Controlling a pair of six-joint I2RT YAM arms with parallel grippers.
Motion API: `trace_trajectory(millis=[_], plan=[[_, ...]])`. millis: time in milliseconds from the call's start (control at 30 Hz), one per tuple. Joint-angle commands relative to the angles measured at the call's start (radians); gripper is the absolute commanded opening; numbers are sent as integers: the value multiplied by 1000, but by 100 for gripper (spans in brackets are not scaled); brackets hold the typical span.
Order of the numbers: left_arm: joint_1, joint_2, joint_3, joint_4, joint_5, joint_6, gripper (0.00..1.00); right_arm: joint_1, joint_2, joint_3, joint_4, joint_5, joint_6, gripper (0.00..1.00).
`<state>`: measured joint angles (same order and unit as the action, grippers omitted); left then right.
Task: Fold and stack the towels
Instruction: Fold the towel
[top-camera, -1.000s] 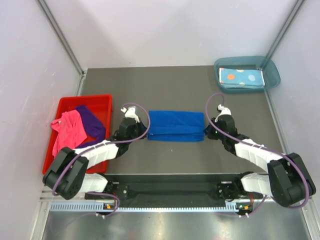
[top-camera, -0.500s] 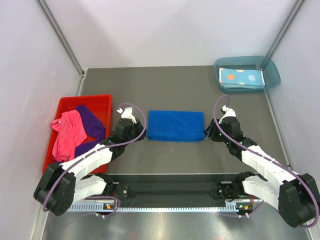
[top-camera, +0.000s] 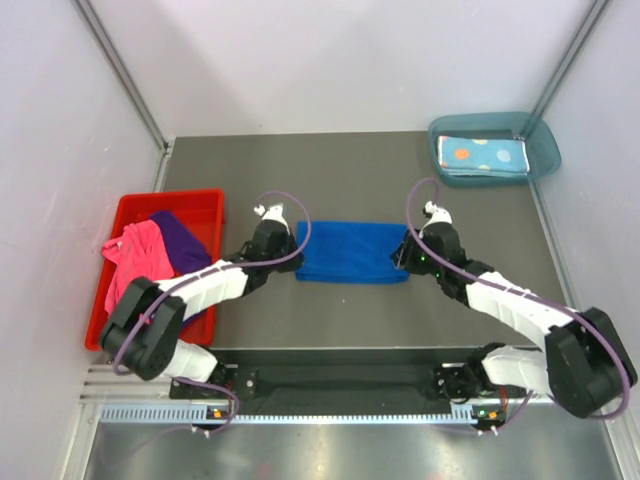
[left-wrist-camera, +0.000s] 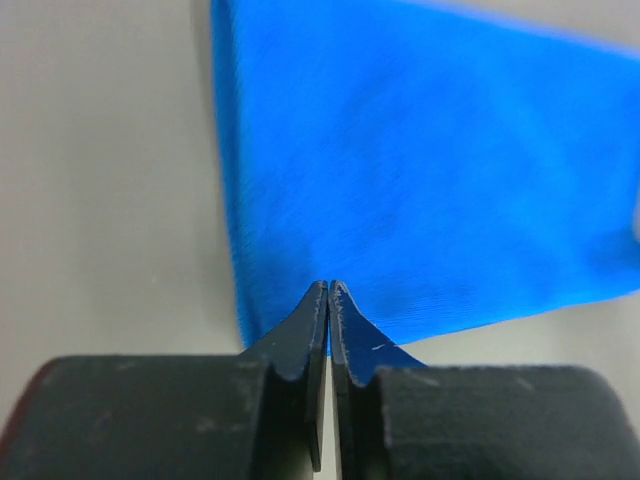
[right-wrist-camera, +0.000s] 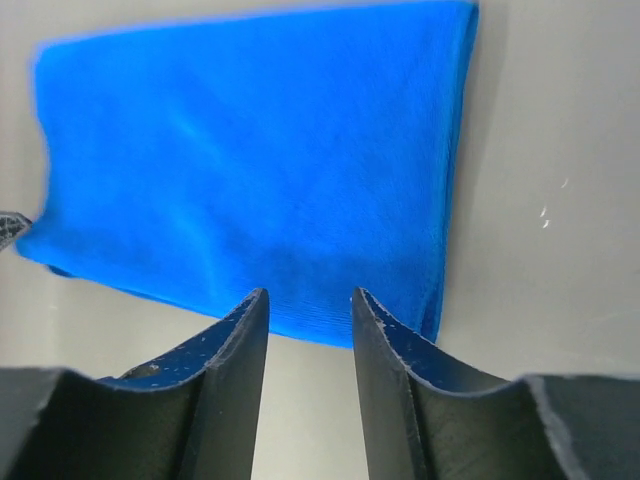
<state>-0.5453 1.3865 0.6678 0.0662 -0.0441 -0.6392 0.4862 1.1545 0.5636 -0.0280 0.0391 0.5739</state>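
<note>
1. Holds the left end effector just over the near-left corner of the blue towel (top-camera: 350, 250), fingers pressed almost together. No cloth is caught between them.
2. Holds the right end effector (right-wrist-camera: 306, 305) narrowly open and empty, just over the towel's near-right edge, not closed on it.
3. Finds the blue towel flat at mid-desk (top-camera: 350, 190), between the two arms, laid out as a long strip running left to right.
4. Farther out, shows a dotted towel (top-camera: 483, 153) lying folded in the tray (top-camera: 543, 140) at the far right corner. Shows a pink towel (top-camera: 135, 262) and a purple towel (top-camera: 180, 240) heaped unfolded in the bin (top-camera: 200, 195) on the left, with the pink one spilling over its rim.
5. Reads as mid-fold on the blue towel: one towel apparently done, two waiting.
6. Calls next for closing each end effector on its corner. After that, calls for lifting both near corners together and evenly, either to fold the strip again or to carry it toward the tray, without dragging the cloth askew.
</note>
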Motion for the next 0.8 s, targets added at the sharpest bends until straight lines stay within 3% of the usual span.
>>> trace_trajectory(millis=[0,100,433,600,767], plan=[[-2,55,-63,108,26,-45,5,12,60,-63,143,-13,56,38],[-5,69,-122,119,18,-73,0,12,93,-134,178,-24,79,38],[-5,63,-160,107,-7,-70,0,2,77,-163,157,-13,81,36],[-5,-9,-59,-25,-36,-22,1,-6,-7,-119,67,-15,55,38],[-4,-66,88,-155,-66,42,10,-24,-93,-50,-24,-7,26,41]])
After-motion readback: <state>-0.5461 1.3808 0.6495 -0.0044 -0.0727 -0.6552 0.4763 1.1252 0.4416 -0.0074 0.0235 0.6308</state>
